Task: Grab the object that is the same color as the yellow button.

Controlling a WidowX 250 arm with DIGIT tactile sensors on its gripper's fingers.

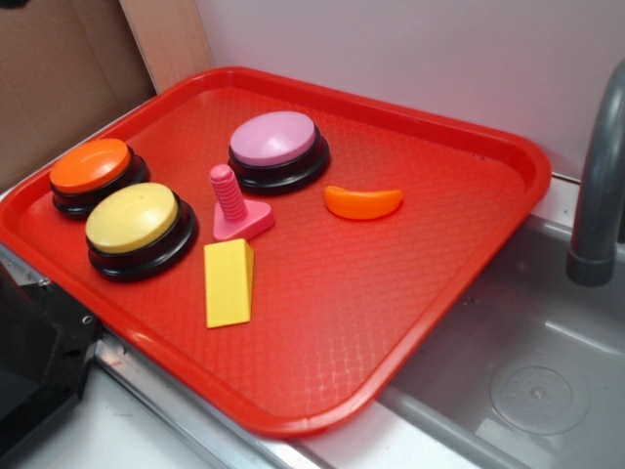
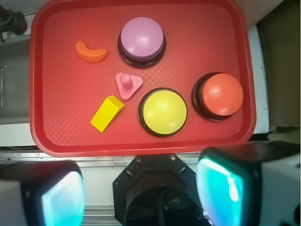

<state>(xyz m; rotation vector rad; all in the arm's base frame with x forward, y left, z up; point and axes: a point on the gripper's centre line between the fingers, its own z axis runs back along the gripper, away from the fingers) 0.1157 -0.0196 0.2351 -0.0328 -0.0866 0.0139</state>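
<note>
Overhead, the gripper (image 2: 141, 193) hangs with fingers spread wide and empty, so the small yellow plastic wedge block (image 2: 107, 113) lies ahead and slightly left beneath it, beside the pale-yellow domed button (image 2: 162, 112).

The open claw (image 2: 141, 190) hangs high above the yellow wedge (image 2: 107, 113) beside the yellow button (image 2: 162, 112).

Bright, even light — foreground blurred
</note>
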